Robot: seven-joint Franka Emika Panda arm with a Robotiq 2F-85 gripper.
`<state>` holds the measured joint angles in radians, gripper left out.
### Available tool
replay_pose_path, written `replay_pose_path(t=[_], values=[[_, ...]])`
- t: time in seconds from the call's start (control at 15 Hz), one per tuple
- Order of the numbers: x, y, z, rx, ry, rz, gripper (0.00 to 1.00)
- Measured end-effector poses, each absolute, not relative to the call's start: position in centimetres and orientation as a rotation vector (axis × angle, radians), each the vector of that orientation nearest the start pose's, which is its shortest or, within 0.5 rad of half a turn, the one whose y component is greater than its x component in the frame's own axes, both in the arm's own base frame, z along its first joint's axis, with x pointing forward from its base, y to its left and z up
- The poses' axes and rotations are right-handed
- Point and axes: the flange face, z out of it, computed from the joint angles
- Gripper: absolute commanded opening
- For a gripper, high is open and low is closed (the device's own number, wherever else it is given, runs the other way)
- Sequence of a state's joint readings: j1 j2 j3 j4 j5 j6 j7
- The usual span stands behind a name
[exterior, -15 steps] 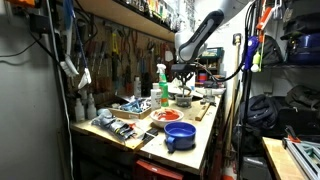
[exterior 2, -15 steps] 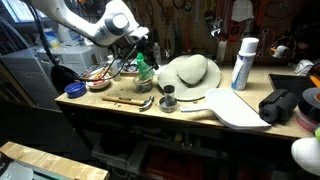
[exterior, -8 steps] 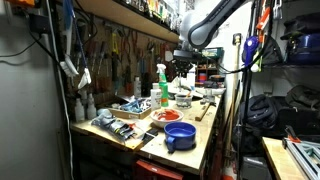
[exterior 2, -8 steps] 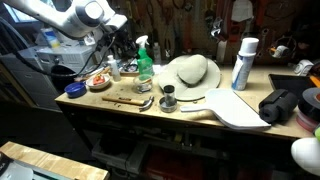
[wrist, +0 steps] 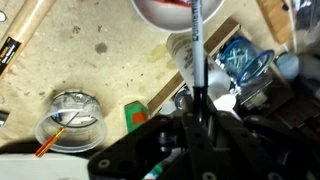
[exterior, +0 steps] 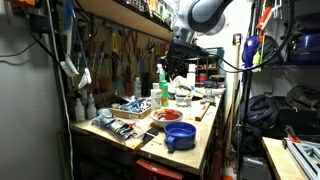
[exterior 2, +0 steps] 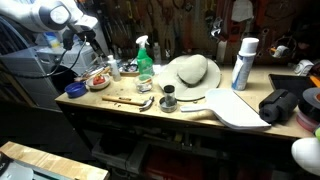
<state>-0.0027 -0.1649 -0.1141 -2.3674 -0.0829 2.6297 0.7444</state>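
My gripper (wrist: 198, 102) is shut on a thin light grey stick (wrist: 196, 45) that points away from the jaws, over the wooden workbench (wrist: 90, 50). Below the stick's tip lie a white bowl with something red in it and a white bottle (wrist: 183, 52). In both exterior views the gripper (exterior: 178, 62) (exterior 2: 88, 34) hangs well above the bench, over the white bowl (exterior: 167, 115) (exterior 2: 98, 80) and next to the green spray bottle (exterior: 162, 85) (exterior 2: 144, 62).
A blue bowl (exterior: 180, 135) (exterior 2: 72, 90) sits near the bench end. A clear cup with an orange stick (wrist: 75, 112), a white hat (exterior 2: 190, 72), a white spray can (exterior 2: 243, 62), a small jar (exterior 2: 167, 100) and a pale dustpan (exterior 2: 235, 108) crowd the bench. Tools hang on the back wall.
The arm has lifted and swung away from the green spray bottle, towards the end of the bench with the white and blue bowls, with the stick still in the jaws.
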Motion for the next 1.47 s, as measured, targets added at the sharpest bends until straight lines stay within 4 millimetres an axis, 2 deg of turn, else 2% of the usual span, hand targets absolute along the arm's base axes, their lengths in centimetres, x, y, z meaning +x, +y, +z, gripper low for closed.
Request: replay_pose_path(t=[0.07,0.13,0.27,0.33,0.4,0.53,0.67,0.93,1.07,1.27,1.47], values=[[50.3,-5.4,43.4,-2.754,1.092,-0.604,0.03],[49.7,-5.1,43.2,-2.747,1.053,-0.582,0.11],[48.7,-6.4,43.3,-2.713,1.099,-0.576,0.11],[48.4,-7.1,43.4,-2.704,1.122,-0.582,0.03],[48.2,-7.6,43.6,-2.697,1.136,-0.587,0.03],[48.2,-7.3,43.6,-2.673,1.124,-0.58,0.03],[48.5,-5.6,43.3,-2.644,1.071,-0.571,0.03],[48.9,0.6,41.8,-2.682,0.821,-0.531,0.03],[48.9,2.9,40.6,-2.715,0.71,-0.494,0.03],[49.0,4.7,38.6,-2.75,0.599,-0.45,0.03],[49.3,4.9,36.6,-2.772,0.524,-0.438,0.03]])
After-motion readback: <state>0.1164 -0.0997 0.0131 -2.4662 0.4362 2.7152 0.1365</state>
